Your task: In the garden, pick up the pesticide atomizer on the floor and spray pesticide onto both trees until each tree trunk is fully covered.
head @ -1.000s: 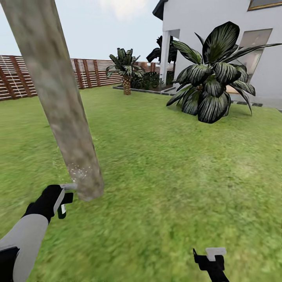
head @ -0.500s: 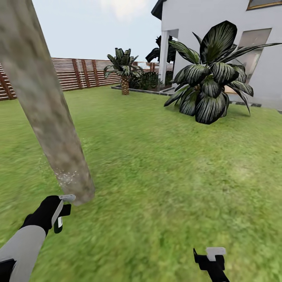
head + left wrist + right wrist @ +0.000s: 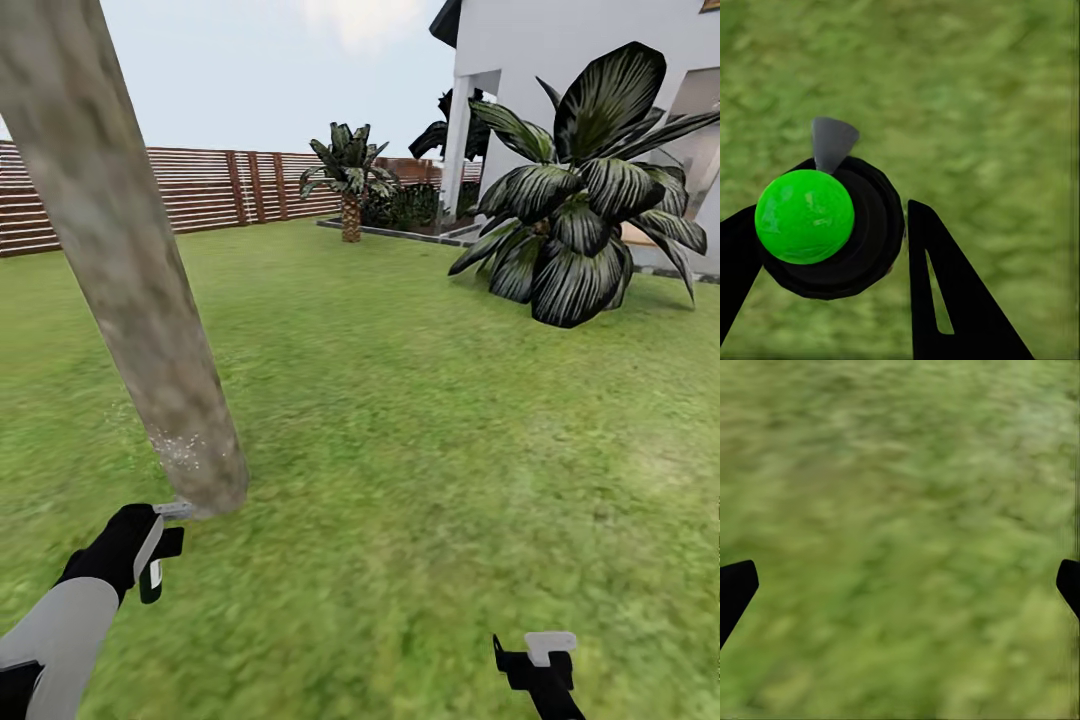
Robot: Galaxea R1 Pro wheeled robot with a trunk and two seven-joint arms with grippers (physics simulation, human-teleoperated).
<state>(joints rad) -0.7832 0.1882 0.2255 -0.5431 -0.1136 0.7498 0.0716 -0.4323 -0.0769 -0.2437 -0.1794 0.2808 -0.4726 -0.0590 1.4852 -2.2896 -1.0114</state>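
At trunk (image 3: 130, 300) base, my left gripper (image 3: 150, 545) pinches atomizer (image 3: 832, 225), mist specks (image 3: 180, 447) low. Next: aim higher. Right gripper (image 3: 900, 585) spread, idle.

- The tree trunk (image 3: 130, 270) — a thick, smooth, branchless cylinder, mottled grey-beige and brown — rises from the grass at the left of the head view and leans across the frame, its top cut off by the upper edge.
- The pesticide (image 3: 180, 447) shows as tiny white specks clustered low on the trunk, near its base (the bark above looks bare).
- The pesticide atomizer (image 3: 825, 225) has a black round body, a bright green cap and a grey nozzle; in the head view the nozzle lies just beside the trunk's base.
- The floor (image 3: 430, 440) is blurry green grass — a wide lawn.
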